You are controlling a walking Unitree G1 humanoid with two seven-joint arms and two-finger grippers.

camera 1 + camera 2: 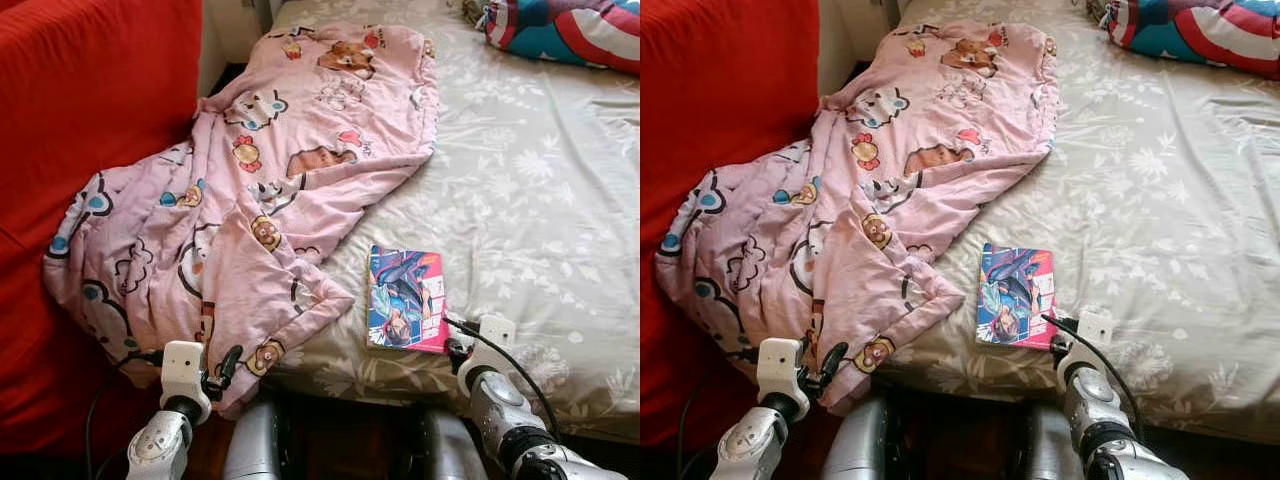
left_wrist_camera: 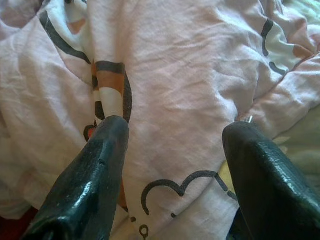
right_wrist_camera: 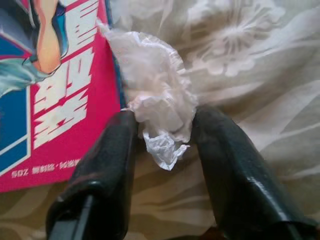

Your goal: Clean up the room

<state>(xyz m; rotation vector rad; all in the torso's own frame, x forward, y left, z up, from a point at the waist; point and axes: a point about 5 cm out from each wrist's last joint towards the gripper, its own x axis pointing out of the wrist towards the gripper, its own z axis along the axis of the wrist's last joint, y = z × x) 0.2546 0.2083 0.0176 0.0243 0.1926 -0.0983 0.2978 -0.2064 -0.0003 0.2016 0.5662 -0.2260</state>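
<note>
A pink cartoon-print blanket [image 1: 270, 180] lies across the left of the bed and hangs over its near edge. My left gripper [image 2: 175, 127] is open at that hanging edge, with its fingers [image 2: 100, 165] spread against the pink cloth. A colourful comic book [image 1: 405, 298] lies flat near the bed's front edge. Right beside its red cover [image 3: 65, 100], my right gripper [image 3: 162, 117] is partly open around a crumpled white tissue [image 3: 155, 95] resting on the sheet. From the head, the right gripper [image 1: 457, 350] sits at the book's near right corner.
The bed [image 1: 530, 200] has a beige floral sheet. A red, white and blue striped cushion [image 1: 570, 30] lies at its far right corner. A red sofa [image 1: 80, 100] stands close on the left, with the blanket draped against it.
</note>
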